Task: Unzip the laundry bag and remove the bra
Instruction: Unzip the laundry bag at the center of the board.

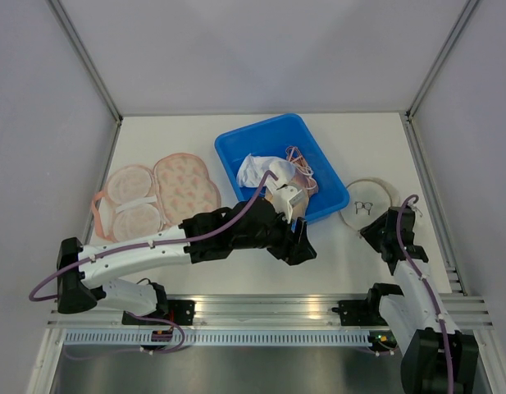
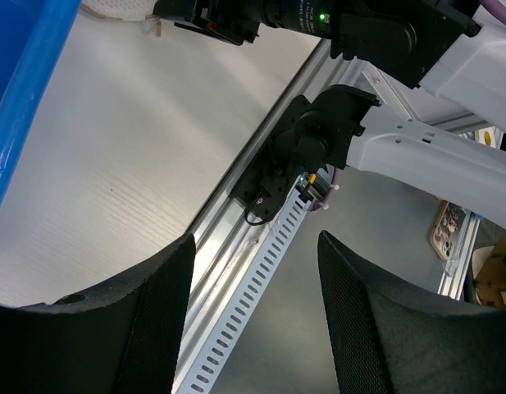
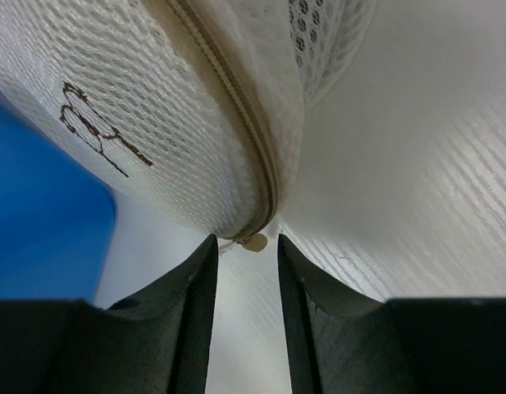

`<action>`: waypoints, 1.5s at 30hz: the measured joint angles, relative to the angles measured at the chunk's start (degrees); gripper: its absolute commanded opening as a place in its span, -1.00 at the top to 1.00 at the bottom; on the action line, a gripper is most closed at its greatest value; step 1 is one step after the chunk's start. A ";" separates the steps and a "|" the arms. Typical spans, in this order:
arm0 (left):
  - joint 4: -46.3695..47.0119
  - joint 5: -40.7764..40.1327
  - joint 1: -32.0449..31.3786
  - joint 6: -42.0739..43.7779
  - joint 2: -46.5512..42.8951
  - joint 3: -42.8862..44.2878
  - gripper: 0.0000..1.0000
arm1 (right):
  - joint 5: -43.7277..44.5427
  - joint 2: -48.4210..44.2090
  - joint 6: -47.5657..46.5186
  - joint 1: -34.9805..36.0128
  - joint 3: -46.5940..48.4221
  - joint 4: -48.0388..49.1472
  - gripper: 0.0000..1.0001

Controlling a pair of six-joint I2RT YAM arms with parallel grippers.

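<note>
Before the right tool, zipper pull of the laundry bag.

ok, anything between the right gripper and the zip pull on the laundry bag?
Nothing visible. In the right wrist view the zip pull sits just ahead of the open right gripper, at the edge of the laundry bag. The blue bin lies off to one side, out of that line.

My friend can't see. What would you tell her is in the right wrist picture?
A white mesh laundry bag fills the top of the view, its beige zipper curving down to a small pull just above the open right pincer. The bag lies on a white table, with a blue tray at the left.
</note>
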 measured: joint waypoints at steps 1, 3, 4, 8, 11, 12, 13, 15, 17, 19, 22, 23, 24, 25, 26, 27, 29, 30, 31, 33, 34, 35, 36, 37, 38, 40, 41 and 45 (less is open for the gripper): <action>0.09 0.04 -0.02 0.00 0.07 0.00 -0.33 | 0.15 0.15 0.00 0.57 0.00 0.04 0.16; 0.26 0.26 0.00 0.00 0.24 -0.02 -0.33 | 0.42 0.63 -0.02 1.84 0.00 0.09 0.08; 0.28 0.44 0.00 0.00 0.26 -0.02 -0.33 | 0.61 1.03 0.02 2.38 0.00 0.17 0.08; 0.39 1.05 0.00 0.00 0.26 -0.02 -0.33 | 2.29 2.80 -0.04 5.03 0.02 0.44 0.07; 0.42 1.09 0.00 -0.02 0.24 -0.02 -0.33 | 3.96 3.41 -0.07 7.41 0.07 0.52 0.10; 0.42 1.09 0.00 -0.02 0.26 -0.02 -0.33 | 4.44 3.48 -0.09 8.50 0.07 0.59 0.13; 0.42 1.09 0.00 -0.02 0.24 -0.02 -0.33 | 4.94 3.45 -0.35 9.38 0.07 0.70 0.14; 0.44 1.09 -0.02 -0.02 0.26 -0.02 -0.33 | 5.44 3.28 -0.55 10.80 0.07 0.92 0.17; 0.44 1.09 0.00 -0.02 0.26 -0.02 -0.33 | 5.64 2.32 -0.90 11.54 0.07 1.03 0.17; 0.44 1.09 -0.02 -0.02 0.24 -0.02 -0.33 | 5.97 1.14 -1.05 11.96 0.07 1.46 0.17; 0.46 1.14 0.00 -0.04 0.26 -0.02 -0.33 | 6.71 1.46 -1.40 12.81 0.09 2.36 0.16; 0.48 1.16 -0.02 -0.02 0.26 -0.02 -0.33 | 7.02 2.29 -1.46 13.35 0.17 2.34 0.17; 0.55 1.22 0.00 -0.02 0.24 -0.02 -0.33 | 7.32 3.13 -1.51 13.55 0.33 2.38 0.18; 0.59 1.27 0.00 -0.02 0.24 -0.02 -0.33 | 7.74 4.37 -1.53 14.51 0.52 2.36 0.19; 0.68 1.27 -0.02 -0.02 0.24 -0.04 -0.33 | 8.24 5.42 -1.53 15.34 0.72 2.32 0.19; 0.79 1.29 0.00 -0.04 0.24 -0.07 -0.33 | 8.79 6.19 -1.53 16.15 0.85 2.23 0.20; 0.83 1.29 0.00 -0.04 0.24 -0.20 -0.33 | 9.84 7.21 -1.53 17.51 1.20 2.19 0.21; 0.83 1.29 0.00 -0.04 0.24 -0.24 -0.33 | 10.27 7.56 -1.53 18.05 1.38 2.16 0.21; 0.83 1.29 0.00 -0.04 0.24 -0.26 -0.33 | 10.71 7.82 -1.53 18.36 1.53 2.19 0.21; 0.85 1.29 0.00 -0.04 0.24 -0.28 -0.33 | 11.85 8.46 -1.53 19.10 1.95 2.14 0.21; 0.85 1.29 0.00 -0.04 0.24 -0.28 -0.33 | 12.44 8.74 -1.51 19.39 2.14 2.14 0.21; 0.92 1.29 0.00 -0.04 0.22 -0.35 -0.33 | 13.05 9.05 -1.49 19.69 2.25 2.16 0.21; 0.98 1.29 0.00 -0.04 0.20 -0.48 -0.33 | 13.66 9.29 -1.49 20.04 2.34 2.14 0.21; 1.01 1.31 0.00 -0.04 0.17 -0.57 -0.33 | 14.32 9.55 -1.49 20.39 2.40 2.12 0.21; 1.03 1.29 0.00 -0.04 0.20 -0.61 -0.33 | 14.78 9.84 -1.46 20.72 2.47 2.12 0.21; 1.07 1.31 0.00 -0.04 0.17 -0.66 -0.33 | 15.67 10.38 -1.42 21.22 2.62 2.10 0.21; 1.14 1.31 0.00 -0.07 0.17 -0.66 -0.33 | 16.00 10.73 -1.36 21.42 2.78 2.05 0.22; 1.16 1.42 0.00 -0.07 0.17 -0.66 -0.33 | 16.96 12.26 -1.27 21.77 3.13 2.14 0.22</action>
